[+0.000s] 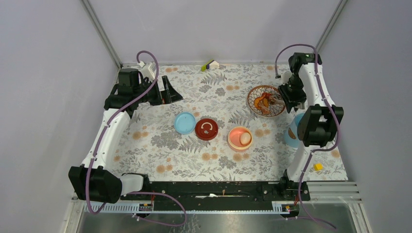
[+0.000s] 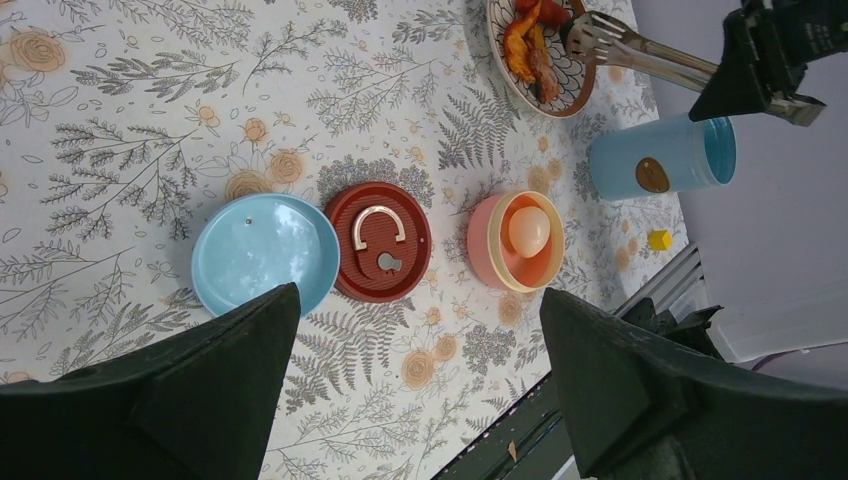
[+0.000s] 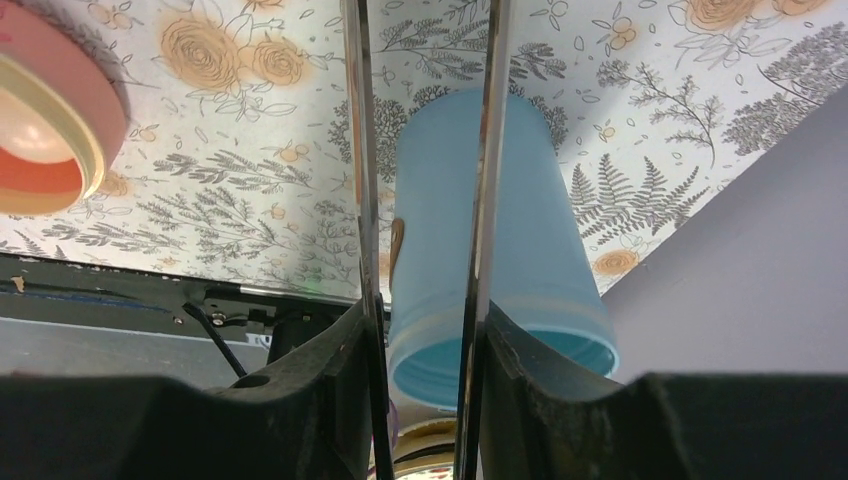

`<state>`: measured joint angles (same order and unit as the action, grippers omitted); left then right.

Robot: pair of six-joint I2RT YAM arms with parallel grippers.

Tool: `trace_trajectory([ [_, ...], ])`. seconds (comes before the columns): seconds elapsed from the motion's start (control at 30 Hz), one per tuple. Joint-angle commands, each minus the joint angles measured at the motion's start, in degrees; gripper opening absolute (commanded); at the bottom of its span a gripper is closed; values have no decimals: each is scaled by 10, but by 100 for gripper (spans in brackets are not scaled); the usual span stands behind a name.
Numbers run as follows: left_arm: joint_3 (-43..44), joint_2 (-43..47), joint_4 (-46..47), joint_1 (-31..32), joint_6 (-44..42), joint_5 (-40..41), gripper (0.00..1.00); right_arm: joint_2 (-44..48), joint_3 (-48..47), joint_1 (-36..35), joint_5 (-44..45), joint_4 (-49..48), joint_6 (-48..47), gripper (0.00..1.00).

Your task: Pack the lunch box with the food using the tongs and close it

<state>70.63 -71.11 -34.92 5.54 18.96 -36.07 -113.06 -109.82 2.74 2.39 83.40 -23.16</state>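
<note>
- Over the far right of the table, the right gripper (image 1: 291, 93) has its fingers part-closed around the 2 arms of the tongs (image 2: 640, 55), toward their joined end. The tong tips reach the patterned dish (image 2: 572, 85), among the orange and red-brown food (image 2: 530, 45).
- Cannot tell whether the tips have a piece pinched; it is too small in every view.
- Left gripper (image 1: 167, 92): fingers spread fully, nothing between them, at the far left, well apart from the work.
- Step in hand, as I judge it: taking 1 piece from the dish for the salmon-pink bowl (image 2: 480, 240).
- To do it well:
  - Squeeze gently and evenly so the thin arms do not twist in the fingers.
  - Set both tips around 1 chunk, clear of the dish rim.
  - Lift straight up before swinging toward the bowl.
  - Release beside the egg (image 2: 529, 230), not on top of it.
- Watch: the light-blue shell (image 2: 640, 150) stands upright beneath the right arm. A low carry could knock it over.
- Tongs, look: slim, silvery, mirror-bright, with 2 long flat arms running almost parallel in the right wrist view. Probably springy and slippery.
- Other lunch box parts: the light-blue disc (image 1: 184, 123) and the red-brown round lid (image 1: 206, 129) sit just beside each other, left of the bowl. The box is not yet stacked or closed.
</note>
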Motion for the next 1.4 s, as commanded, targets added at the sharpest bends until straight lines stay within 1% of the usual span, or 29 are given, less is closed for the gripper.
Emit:
trace_trajectory([
  [0.0,-9,7,30,-3,2,-3,99,76,14,3,-21,5,-22,37],
  [0.03,-11,8,30,-3,2,-2,99,85,19,3,-22,5,-28,37],
  [0.3,-21,13,35,-4,-5,12,99,155,53,-6,-113,-3,-95,34],
  [0.4,-21,12,37,-4,-5,14,99,173,62,-23,-141,9,-124,34],
  [0.5,-22,12,38,-5,-6,16,99,199,82,-59,-154,9,-155,33],
  [0.73,-24,11,39,-10,-7,21,99,265,165,-162,-129,-20,-204,34],
  [0.93,-26,12,40,-11,-8,21,99,317,254,-220,-101,-42,-239,34],
  [1.07,-26,11,42,-11,-6,19,99,348,314,-238,-87,-61,-257,34],
  [1.37,-24,7,48,-12,-5,11,99,377,374,-253,-76,-86,-294,37],
])
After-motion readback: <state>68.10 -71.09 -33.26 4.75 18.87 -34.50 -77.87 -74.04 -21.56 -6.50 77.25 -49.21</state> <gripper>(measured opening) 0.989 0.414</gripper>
